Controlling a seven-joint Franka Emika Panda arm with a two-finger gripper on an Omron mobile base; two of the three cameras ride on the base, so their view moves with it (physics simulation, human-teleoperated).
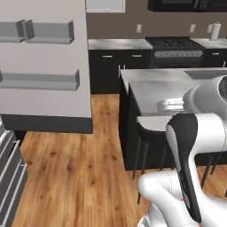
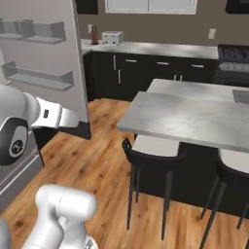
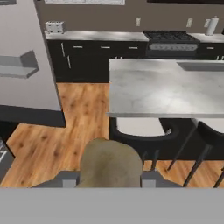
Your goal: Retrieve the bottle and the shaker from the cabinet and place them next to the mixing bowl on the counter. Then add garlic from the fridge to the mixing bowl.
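The small tan-brown roundish garlic lump point(image 3: 110, 164) sits gripped between the closed-in fingers point(image 3: 65, 180), above the wooden floor point(image 3: 83, 113) beside the grey marbled island surface point(image 3: 162, 87).

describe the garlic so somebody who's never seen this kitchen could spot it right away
Start at the grey marbled island with dark stools tucked beneath its near edge. In the hand view, the garlic sits in front of it at the bottom, between the gripper's fingers. It is a tan-brown rounded lump, unlike the grey and black surroundings.
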